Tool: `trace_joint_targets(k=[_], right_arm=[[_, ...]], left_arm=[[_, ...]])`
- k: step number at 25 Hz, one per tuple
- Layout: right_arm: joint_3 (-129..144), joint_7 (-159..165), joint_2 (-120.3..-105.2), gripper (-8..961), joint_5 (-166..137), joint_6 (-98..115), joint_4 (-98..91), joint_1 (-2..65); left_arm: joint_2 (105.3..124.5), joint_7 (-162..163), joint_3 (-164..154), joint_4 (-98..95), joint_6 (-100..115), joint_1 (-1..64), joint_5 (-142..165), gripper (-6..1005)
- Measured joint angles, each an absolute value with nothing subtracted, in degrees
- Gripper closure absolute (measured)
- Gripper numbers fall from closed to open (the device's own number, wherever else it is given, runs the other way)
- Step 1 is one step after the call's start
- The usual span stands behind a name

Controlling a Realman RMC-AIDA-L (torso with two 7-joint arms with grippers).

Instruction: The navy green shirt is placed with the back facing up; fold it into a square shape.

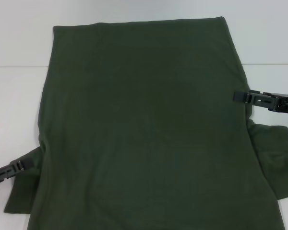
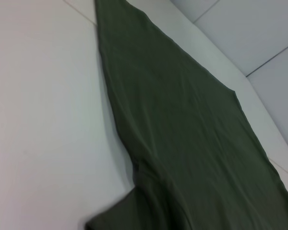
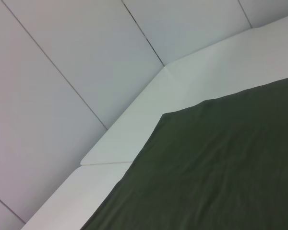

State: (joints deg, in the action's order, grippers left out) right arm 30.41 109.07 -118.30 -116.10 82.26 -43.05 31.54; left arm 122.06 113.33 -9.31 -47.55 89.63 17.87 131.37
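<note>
Across the white desk in front of you, the navy green shirt is lying spread out with its plain back up, taking up most of the head view. Its straight hem edge is sitting at the far side, and the body is running toward you and off the near edge of the picture. One short sleeve is sticking out at the near left and the other is lying out to the right (that one is showing a few soft creases).

Your left hand is reaching in low from the left edge of the head view, with its tips right at the shirt's side edge where the left sleeve is branching off. It is not pinching the cloth, but you cannot tell whether it is spread, since the tips are blending into the dark fabric. Your right hand is coming in from the right, farther from you than the left one, and its tips are meeting the shirt's right side edge just beyond the right sleeve. Again, it is not gripping the fabric, but you cannot tell whether it is spread.

From the left wrist view you are seeing the shirt's long side edge running over the desk, and from the right wrist view a far corner of the shirt lying flat near the desk's edge.
</note>
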Motion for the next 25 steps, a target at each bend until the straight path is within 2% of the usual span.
trace_joint_targets(k=[13, 25], right_arm=[[29.8, 109.1, -118.12, 55, -116.1, 82.3, -42.5, 31.5], [29.8, 109.1, -118.13, 56, -116.1, 82.4, -42.4, 31.5]], left_arm=[[122.48, 113.2, -9.9, -47.3, 90.2, 17.3, 131.4, 126], [122.28, 115.7, -11.8, -46.1, 87.0, 19.4, 133.1, 169]])
